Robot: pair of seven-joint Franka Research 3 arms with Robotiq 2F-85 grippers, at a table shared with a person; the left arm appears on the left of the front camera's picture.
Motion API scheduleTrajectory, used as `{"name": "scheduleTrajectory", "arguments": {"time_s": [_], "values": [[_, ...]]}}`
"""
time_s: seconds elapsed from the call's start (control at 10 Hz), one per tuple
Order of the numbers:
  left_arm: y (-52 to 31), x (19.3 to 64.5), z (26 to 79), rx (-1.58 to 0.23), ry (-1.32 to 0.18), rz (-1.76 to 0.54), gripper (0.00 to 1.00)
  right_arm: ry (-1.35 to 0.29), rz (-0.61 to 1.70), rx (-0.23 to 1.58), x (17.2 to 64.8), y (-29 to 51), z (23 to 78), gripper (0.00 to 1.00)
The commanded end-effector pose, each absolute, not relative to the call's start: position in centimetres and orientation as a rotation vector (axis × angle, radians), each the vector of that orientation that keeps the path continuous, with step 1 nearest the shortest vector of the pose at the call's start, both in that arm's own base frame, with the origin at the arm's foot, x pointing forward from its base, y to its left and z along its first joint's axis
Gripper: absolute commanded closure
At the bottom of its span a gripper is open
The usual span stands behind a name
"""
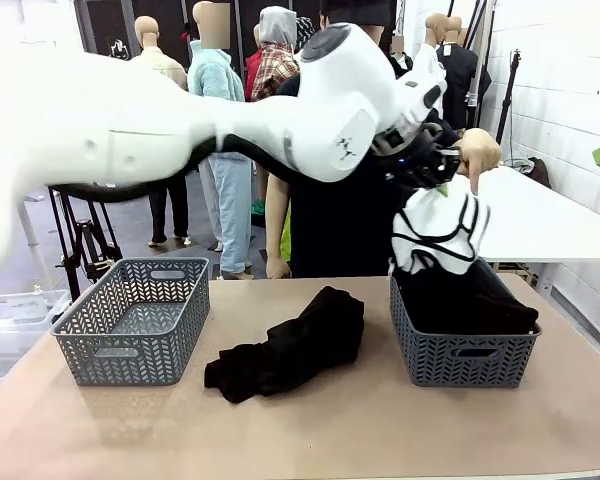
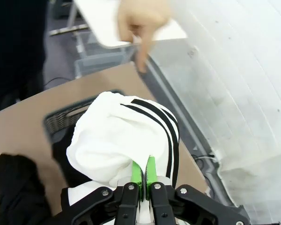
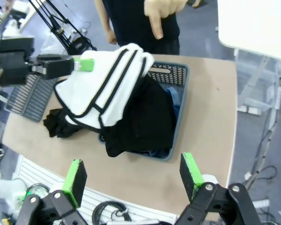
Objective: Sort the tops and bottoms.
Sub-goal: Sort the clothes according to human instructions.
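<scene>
A white garment with black stripes (image 1: 440, 230) (image 2: 122, 136) (image 3: 107, 89) hangs over the right grey basket (image 1: 460, 362) (image 3: 180, 75). My left gripper (image 1: 425, 165) (image 2: 143, 171) is shut on its top edge, the arm reaching across from the left. Black clothes (image 1: 465, 300) (image 3: 145, 117) fill that basket. A black garment (image 1: 290, 345) (image 3: 56, 124) lies crumpled on the table between the baskets. The left grey basket (image 1: 130, 330) has nothing in it. My right gripper (image 3: 133, 173) is open and high above the table's right side.
A person stands at the far side; their hand (image 1: 477, 150) (image 2: 140, 23) (image 3: 159, 11) points a finger down at the right basket. A white table (image 1: 540, 215) stands behind on the right. Bare tabletop (image 1: 310, 430) lies in front of the baskets.
</scene>
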State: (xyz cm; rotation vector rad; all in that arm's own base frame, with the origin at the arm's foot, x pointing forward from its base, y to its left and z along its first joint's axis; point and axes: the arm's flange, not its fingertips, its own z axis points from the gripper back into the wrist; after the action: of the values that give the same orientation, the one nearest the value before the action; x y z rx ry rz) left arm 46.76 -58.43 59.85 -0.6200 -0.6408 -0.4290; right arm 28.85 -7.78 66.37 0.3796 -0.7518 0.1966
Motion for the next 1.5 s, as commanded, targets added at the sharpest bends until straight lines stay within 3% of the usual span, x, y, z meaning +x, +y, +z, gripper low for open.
{"name": "scheduleTrajectory", "arguments": {"time_s": [0.0,0.4,0.9,1.1,1.4], "values": [[-61.6,48.5,61.8,-0.715,-0.62,-0.472,1.0,-0.742,0.198,0.367,28.8,-7.7,66.2,0.0],[-64.9,51.1,57.1,-0.798,-0.574,-0.422,1.0,-0.742,0.198,0.367,28.8,-7.7,66.2,0.0],[-65.9,50.9,49.4,-0.624,-0.413,-0.412,1.0,-0.742,0.198,0.367,28.8,-7.7,66.2,0.0],[-63.7,50.3,48.1,-0.478,-0.353,-0.359,1.0,-0.742,0.198,0.367,28.8,-7.7,66.2,0.0],[-62.0,50.9,46.5,-0.402,-0.365,-0.292,1.0,-0.742,0.198,0.367,28.8,-7.7,66.2,0.0]]}}
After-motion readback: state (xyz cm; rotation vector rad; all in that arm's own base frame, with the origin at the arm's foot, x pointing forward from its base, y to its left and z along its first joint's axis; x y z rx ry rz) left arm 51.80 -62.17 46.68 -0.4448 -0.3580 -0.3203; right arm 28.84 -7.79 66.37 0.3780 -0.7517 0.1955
